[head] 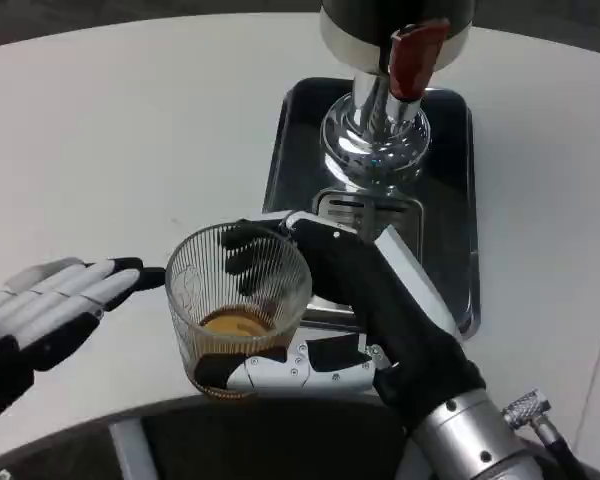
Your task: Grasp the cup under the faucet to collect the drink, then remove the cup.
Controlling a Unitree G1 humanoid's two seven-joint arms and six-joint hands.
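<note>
Clear ribbed glass cup (238,305), upright, brown drink at its bottom, off the tray (450,200) at its near left corner. Faucet (412,55): red handle, chrome dispenser.

A white bench (130,130) with a rounded near edge carries the things. A dark, glossy tray (450,200) with raised rim lies flat on it, right of centre, its long side running away from the robot. On the tray stands the chrome foot of a dispenser (375,135), near the far end, with a slotted drip grate (365,210) just before it
</note>
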